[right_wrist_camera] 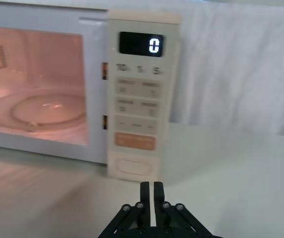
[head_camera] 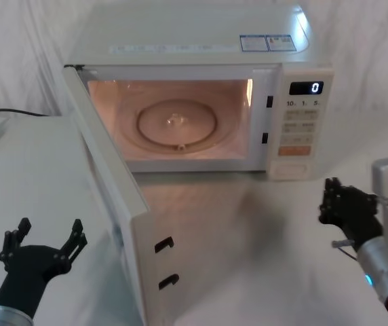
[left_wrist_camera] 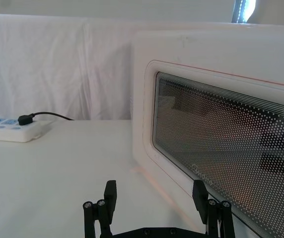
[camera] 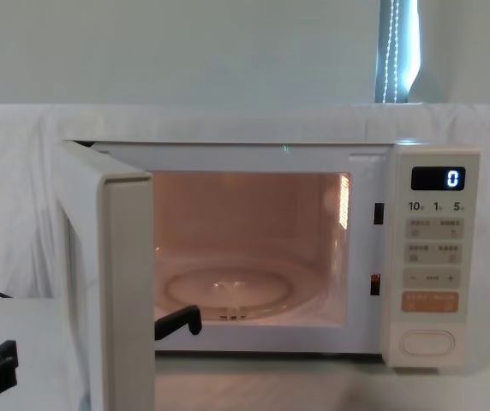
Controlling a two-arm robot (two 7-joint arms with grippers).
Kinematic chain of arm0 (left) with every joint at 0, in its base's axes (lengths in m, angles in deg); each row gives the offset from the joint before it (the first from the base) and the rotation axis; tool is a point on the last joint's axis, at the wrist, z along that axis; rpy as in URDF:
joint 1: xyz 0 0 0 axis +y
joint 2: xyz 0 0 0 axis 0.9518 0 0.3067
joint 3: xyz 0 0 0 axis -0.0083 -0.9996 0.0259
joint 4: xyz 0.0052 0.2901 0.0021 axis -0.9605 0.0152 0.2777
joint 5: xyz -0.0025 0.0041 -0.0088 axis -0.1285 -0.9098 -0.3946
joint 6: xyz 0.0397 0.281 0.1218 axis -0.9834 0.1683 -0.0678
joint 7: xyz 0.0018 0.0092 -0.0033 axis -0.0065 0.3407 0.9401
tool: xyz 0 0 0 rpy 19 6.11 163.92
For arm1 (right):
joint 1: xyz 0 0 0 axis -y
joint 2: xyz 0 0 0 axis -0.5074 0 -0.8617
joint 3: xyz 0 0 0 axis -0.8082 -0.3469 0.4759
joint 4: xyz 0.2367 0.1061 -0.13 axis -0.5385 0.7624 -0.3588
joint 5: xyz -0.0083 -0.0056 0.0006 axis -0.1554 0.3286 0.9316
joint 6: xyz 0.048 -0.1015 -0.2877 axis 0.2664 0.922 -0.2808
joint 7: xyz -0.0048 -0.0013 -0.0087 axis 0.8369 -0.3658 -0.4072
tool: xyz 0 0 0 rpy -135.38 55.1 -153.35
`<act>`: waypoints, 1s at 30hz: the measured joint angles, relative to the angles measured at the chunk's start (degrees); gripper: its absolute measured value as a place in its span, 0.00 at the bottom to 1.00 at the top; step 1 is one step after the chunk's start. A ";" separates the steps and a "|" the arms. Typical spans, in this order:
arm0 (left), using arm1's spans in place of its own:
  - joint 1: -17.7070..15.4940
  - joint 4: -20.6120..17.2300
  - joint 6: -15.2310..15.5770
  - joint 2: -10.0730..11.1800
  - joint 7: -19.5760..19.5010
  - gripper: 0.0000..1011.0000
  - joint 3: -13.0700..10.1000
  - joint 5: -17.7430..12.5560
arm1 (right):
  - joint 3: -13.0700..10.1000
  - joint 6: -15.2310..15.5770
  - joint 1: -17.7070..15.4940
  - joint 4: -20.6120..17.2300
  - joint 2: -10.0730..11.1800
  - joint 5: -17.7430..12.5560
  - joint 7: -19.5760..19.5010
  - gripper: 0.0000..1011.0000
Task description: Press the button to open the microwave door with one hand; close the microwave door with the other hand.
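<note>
One wide cream microwave door (head_camera: 109,197) with a dark dotted window hangs fully open, likely light and free-swinging, best pushed on its outer face by the spread, empty left gripper (head_camera: 45,239); right gripper (head_camera: 332,199) pinched, empty.

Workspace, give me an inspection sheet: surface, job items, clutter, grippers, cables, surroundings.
Surface: white table, smooth.
Job's things: microwave door swung wide open, cavity lit, turntable inside; button at the panel's foot, untouched; display reads 0.
Clutter: nothing seen.
Grippers: left gripper open, low beside the door's outer face, not touching it; right gripper shut, before the button, apart from it.
Cables: black plug in a power strip on the table's left.
Surroundings: white cloth backdrop.
</note>
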 joint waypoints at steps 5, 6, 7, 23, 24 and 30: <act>0.00 0.00 0.00 0.00 0.00 0.99 0.00 0.00 | -1.35 -1.53 -1.92 -1.31 0.25 -1.03 -0.52 0.17; 0.00 0.00 0.00 0.00 0.00 0.99 0.00 0.00 | -1.52 -1.73 -2.17 -1.46 0.29 -1.18 -0.58 0.19; 0.00 0.00 0.00 0.00 0.00 0.99 0.00 0.00 | -1.74 -2.11 -2.58 -1.65 0.33 -1.36 -0.68 0.25; 0.00 0.00 0.00 0.00 0.00 0.99 0.00 0.00 | -2.89 -4.73 -3.71 -0.31 0.41 -2.37 -1.31 0.71; 0.00 0.00 0.00 0.00 0.00 0.99 0.00 0.00 | -2.88 -4.73 -3.71 -0.31 0.40 -2.37 -1.30 0.75; 0.00 0.00 0.00 0.00 0.00 0.99 0.00 0.00 | -2.87 -4.73 -3.73 -0.38 0.41 -2.37 -1.31 0.92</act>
